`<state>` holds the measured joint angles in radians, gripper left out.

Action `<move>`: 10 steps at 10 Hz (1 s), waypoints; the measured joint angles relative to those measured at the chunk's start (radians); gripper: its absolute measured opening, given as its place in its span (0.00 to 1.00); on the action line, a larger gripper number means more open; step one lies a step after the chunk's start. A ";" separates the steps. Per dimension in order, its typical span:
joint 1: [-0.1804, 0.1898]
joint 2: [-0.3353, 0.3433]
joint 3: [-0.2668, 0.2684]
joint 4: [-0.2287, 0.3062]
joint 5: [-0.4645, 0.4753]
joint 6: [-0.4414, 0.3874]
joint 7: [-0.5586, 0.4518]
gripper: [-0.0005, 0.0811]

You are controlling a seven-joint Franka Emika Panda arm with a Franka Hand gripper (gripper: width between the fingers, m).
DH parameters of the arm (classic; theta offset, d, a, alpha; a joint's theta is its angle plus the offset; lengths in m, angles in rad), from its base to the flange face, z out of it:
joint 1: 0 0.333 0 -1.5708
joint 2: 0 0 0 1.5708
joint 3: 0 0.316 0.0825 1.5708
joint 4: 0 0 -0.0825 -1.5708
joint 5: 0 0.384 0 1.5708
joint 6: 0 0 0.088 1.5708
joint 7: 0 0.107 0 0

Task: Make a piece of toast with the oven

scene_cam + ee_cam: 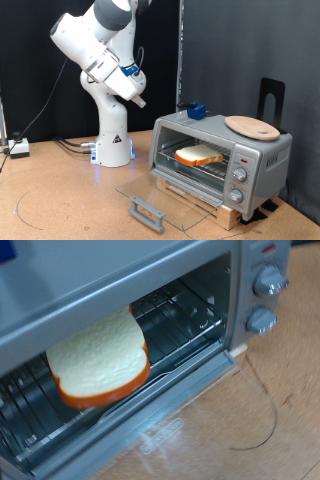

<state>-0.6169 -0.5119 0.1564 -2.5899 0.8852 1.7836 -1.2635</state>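
The silver-grey oven (pixel 262 158) stands at the exterior view's right on a wooden board, its glass door (pixel 170 193) dropped open flat. The piece of toast (pixel 200 155), pale with an orange-brown crust, lies on the wire rack inside. In the wrist view the toast (pixel 100 362) sits on the rack inside the oven (pixel 80 280), partly under the oven's top edge. My gripper (pixel 138 98) hangs in the air up and to the left of the oven, well away from it, holding nothing I can see. No fingers show in the wrist view.
A round wooden plate (pixel 251 126) and a small blue-and-black block (pixel 195 111) lie on the oven's top. Knobs (pixel 268 280) are on its right panel. The door handle (pixel 147 212) juts out over the table. A black stand (pixel 272 100) rises behind the oven. Cables (pixel 70 146) lie near the arm's base.
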 joint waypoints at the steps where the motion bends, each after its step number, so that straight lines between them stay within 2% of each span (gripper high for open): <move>1: -0.014 0.011 0.009 0.006 -0.021 0.000 0.124 1.00; 3: -0.057 0.064 0.040 0.041 -0.137 -0.003 0.319 1.00; 4: -0.055 0.063 0.038 0.038 -0.118 -0.003 0.277 1.00; 5: -0.057 0.067 0.035 0.041 -0.130 -0.038 0.287 1.00; 6: -0.066 0.083 0.033 0.053 -0.143 -0.089 0.358 1.00; 9: -0.117 0.218 0.014 0.134 -0.154 -0.202 0.627 1.00; 10: -0.130 0.268 0.005 0.169 -0.172 -0.230 0.668 1.00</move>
<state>-0.7473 -0.2439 0.1615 -2.4210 0.7131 1.5536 -0.5956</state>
